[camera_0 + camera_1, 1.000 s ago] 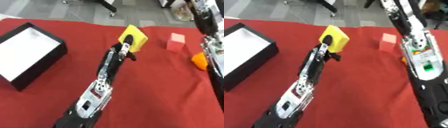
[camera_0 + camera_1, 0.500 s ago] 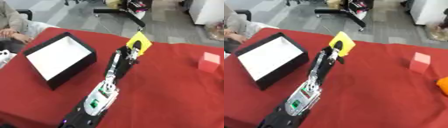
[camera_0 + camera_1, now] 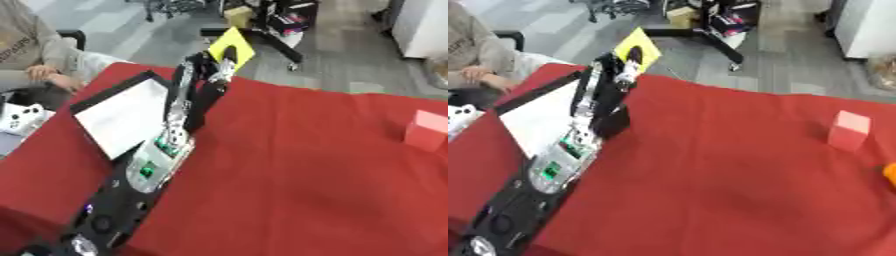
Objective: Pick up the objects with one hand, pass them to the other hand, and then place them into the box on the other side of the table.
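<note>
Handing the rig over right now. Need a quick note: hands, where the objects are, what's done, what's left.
Left hand: shut on the yellow block, held up above the far edge of the red table, just beyond the box.
Right hand: not in view.
Box on the left side, open; nothing visible inside.
Pink block at the right, orange object at the right edge.
Done: yellow block is in the left hand.
Left: drop it in the box, then the other two.

A red-clothed table (image 3: 297, 190) bears a black box (image 3: 122, 117) and a pink block (image 3: 849, 131).
</note>
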